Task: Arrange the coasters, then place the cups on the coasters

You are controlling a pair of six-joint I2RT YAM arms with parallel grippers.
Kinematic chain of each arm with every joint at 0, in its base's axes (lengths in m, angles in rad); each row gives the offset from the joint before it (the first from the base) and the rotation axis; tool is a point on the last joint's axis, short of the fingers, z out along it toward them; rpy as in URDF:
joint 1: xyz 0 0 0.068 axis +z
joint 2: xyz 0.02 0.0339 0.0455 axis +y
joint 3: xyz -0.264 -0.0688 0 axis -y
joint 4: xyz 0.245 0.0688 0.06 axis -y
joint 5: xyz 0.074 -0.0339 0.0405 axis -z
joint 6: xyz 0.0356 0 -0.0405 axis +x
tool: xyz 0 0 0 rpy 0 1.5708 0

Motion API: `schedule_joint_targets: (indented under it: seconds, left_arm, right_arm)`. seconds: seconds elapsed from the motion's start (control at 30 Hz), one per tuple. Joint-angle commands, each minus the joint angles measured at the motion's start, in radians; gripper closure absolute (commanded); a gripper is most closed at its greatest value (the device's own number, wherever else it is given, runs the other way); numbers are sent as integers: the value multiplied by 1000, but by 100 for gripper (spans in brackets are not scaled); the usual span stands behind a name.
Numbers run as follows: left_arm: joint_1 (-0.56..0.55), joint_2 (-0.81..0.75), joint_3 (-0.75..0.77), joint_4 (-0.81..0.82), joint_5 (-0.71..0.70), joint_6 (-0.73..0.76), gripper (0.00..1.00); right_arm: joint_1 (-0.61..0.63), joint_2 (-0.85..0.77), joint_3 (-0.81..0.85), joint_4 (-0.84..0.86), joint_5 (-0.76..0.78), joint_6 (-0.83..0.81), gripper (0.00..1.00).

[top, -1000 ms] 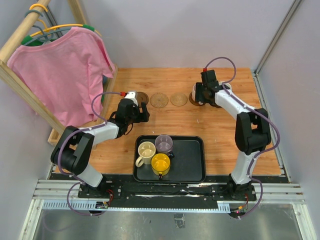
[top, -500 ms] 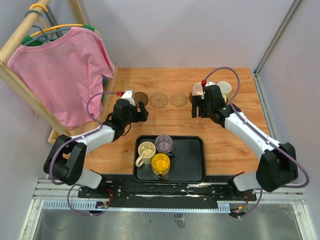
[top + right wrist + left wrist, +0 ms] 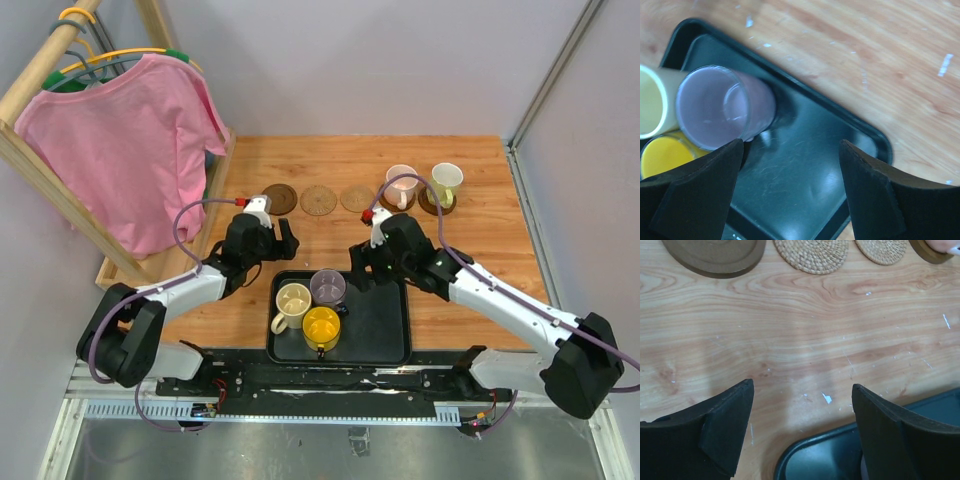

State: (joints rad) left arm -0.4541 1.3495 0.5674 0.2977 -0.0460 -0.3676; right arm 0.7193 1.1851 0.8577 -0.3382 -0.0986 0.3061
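While left fingers (image 3: 715,425) and right fingers (image 3: 700,185) gape empty, purple cup (image 3: 720,107) looks light, slick: pinch its rim.

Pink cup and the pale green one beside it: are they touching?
Apart. The top view shows bare table between the pink cup and the pale green cup.

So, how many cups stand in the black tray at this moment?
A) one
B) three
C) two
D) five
B: the cream cup, the grey-purple cup and the yellow cup stand in the black tray; the pink cup and the yellow-green cup are outside it.
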Motion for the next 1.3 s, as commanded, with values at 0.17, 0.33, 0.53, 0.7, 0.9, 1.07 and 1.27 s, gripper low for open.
schedule_joint_targets:
  seconds: [0.17,0.33,0.53,0.7,0.9,1.07,1.27]
  left_arm:
    - [-41,-75,-40,19,-22,-17,17]
    - [-50,-91,-49,16,-21,-22,17]
    - [-64,-96,-50,17,-16,-27,17]
    - [-78,-96,-56,23,-14,-32,17]
    - [-87,-106,-74,30,-18,-35,17]
    - [-90,-112,-97,44,-20,-37,17]
    - [-92,-109,-113,58,-25,-37,17]
  right_arm:
    - [83,2,-36,-23,-122,-76,31]
    - [109,1,-52,-43,-151,-85,37]
    - [148,22,-59,-41,-158,-84,39]
    - [177,60,-48,-31,-150,-84,39]
    - [195,103,-46,-5,-137,-77,40]
    - [200,144,-54,34,-126,-71,42]
    - [210,188,-59,92,-121,-55,45]
